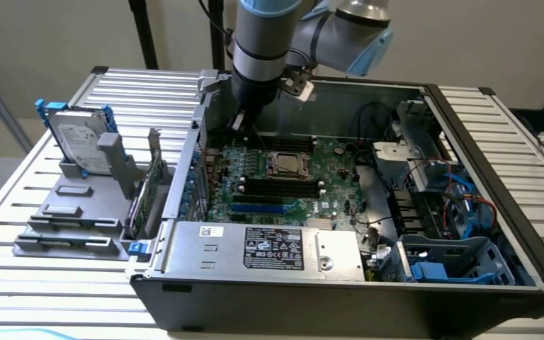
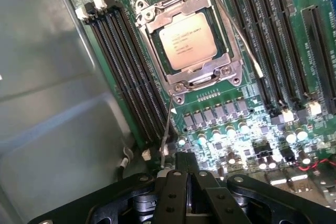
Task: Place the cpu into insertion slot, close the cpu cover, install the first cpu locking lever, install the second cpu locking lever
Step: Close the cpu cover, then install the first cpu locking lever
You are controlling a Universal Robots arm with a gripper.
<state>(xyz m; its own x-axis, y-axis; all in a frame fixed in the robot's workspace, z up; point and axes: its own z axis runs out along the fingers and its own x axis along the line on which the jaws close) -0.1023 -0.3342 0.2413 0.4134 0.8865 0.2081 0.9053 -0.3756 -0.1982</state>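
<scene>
- Black open computer case (image 1: 348,304) lies on a slatted metal table (image 1: 26,283). The green motherboard (image 1: 338,177) faces up inside it.
- Small square cpu (image 2: 187,40) sits in the insertion slot (image 2: 178,85), silvery face up. The slot is a black socket with a silvery metal rim, near the middle of the board.
- Thin silvery cpu cover (image 2: 207,72), a frame plate with a square window, lies flat on the cpu's edges. The chip shows through the window.
- One thin silvery wire lever (image 2: 167,129) runs from a corner of the slot out to the fingertips. I cannot tell whether its free end, just beside them, touches them.
- A second thin wire lever (image 2: 242,43) runs along the far side of the slot from the gripper, hooked tip free.
- Black two-finger gripper (image 2: 187,157) has its fingers pressed together, with nothing pinched between them.
- In the exterior view the gripper (image 1: 239,122) hangs low inside the case, at about 10 o'clock from the slot, near the board's edge.
- Long black memory slots (image 2: 126,72) run beside the slot.
- Grey metal power supply box (image 1: 206,248) is at 6 o'clock from the slot in the exterior view.
- Silvery hard drive (image 1: 76,138) stands upright in a grey holder, at 9 o'clock from the case.
</scene>
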